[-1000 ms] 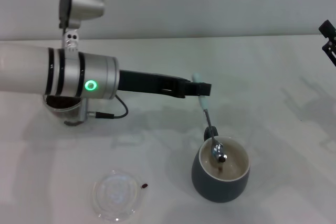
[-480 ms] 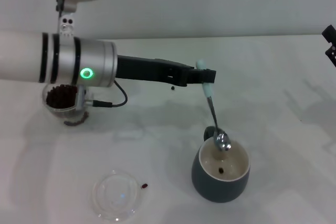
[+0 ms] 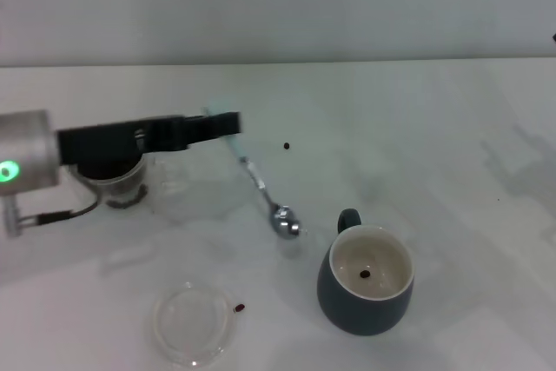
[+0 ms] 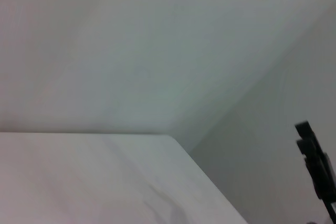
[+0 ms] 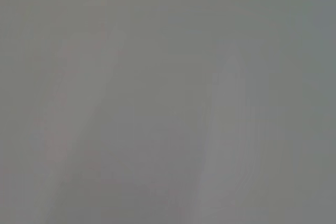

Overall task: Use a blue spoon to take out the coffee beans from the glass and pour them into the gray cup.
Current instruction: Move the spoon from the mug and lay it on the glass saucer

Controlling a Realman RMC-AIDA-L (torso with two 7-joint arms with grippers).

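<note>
- The blue spoon [image 3: 259,184] hangs tilted from the left gripper [image 3: 228,122], whose black fingers pinch its pale handle; the shiny metal bowl sits low, just left of the gray cup [image 3: 365,291]
- That rounded blue-gray mug shows a cream inside with a single dark bean at the bottom
- The glass [image 3: 113,182] stands half hidden under the left arm, dark coffee beans [image 3: 108,177] inside
- A flat clear dish [image 3: 191,322] lies near the front, one loose bean [image 3: 238,308] by its rim
- Another stray bean [image 3: 287,146] rests on the white table [image 3: 434,145]
- The right gripper is in sight at the right edge of the left wrist view

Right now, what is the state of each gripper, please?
Left gripper: shut on the blue spoon, holding its handle, bowl hanging low beside the gray cup.
Right gripper: partly open.
</note>
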